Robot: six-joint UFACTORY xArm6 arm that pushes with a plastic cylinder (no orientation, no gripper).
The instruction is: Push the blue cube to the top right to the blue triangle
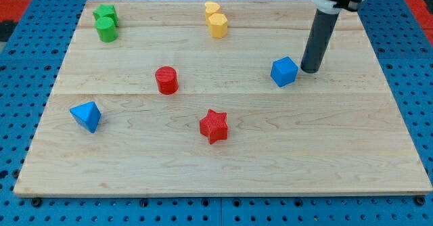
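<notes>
The blue cube (284, 71) sits on the wooden board right of centre. My tip (310, 70) is just to the cube's right, a small gap apart or barely touching; I cannot tell which. The blue triangle (86, 116) lies far off at the view's left, below the board's middle height.
A red cylinder (166, 80) stands left of centre and a red star (214, 125) below centre. Two green blocks (105, 22) sit at the top left. Two yellow blocks (216, 18) sit at the top middle. The board's edge (223, 193) runs along the view's bottom.
</notes>
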